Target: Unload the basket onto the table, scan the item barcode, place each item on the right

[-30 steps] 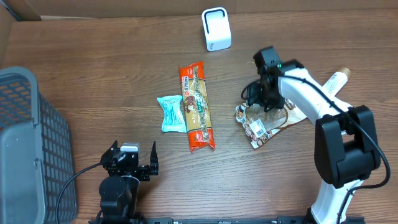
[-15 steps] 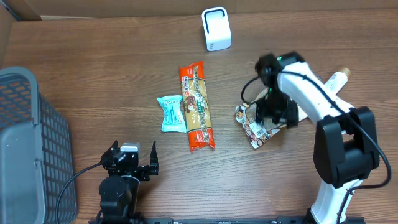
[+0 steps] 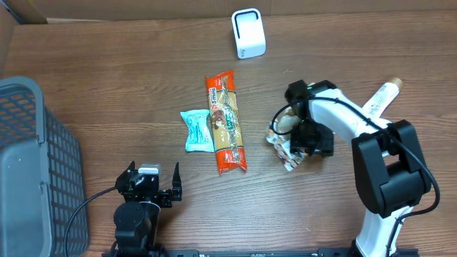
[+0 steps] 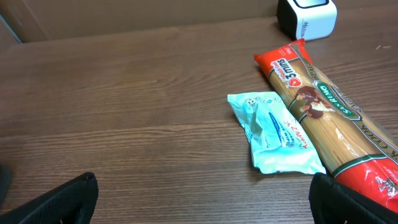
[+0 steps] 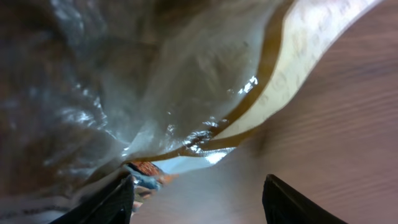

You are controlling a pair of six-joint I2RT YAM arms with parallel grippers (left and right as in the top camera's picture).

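a: start wide. on the tabletop point(image 3: 128, 86) the right arm point(image 3: 343, 121) is bent down over the snack bag point(image 3: 287, 150). the bag lies on the wood to the right of the spaghetti pack point(image 3: 226, 123), well short of the white scanner point(image 3: 248, 33) at the far side.

b: so the step in hand is the pick-up, i'd judge. is the right pincer point(image 5: 202, 199) holding the bag?

a: cannot tell. in the wrist view its two fingers stand apart, with bare wood between the tips and the bag's crinkled film filling the space above them. whether they press on that film, i can't say.

b: and the left pincer point(image 4: 202, 202)?

a: spread wide and empty, parked near the front edge, looking across at the spaghetti and the teal packet point(image 4: 277, 130). best left there, out of the way.

b: then how to do the grasp well?

a: take a solid fold of the bag, not just the loose edge. thin film like this probably slips and crumples. close slowly, raise it a little, and check that the whole bag comes up before swinging toward the scanner.

b: the barcode itself?

a: i can't find it in these views. so the grip should leave the printed faces uncovered, and the bag should be turned until the code faces the scanner's front, held flat and steady.
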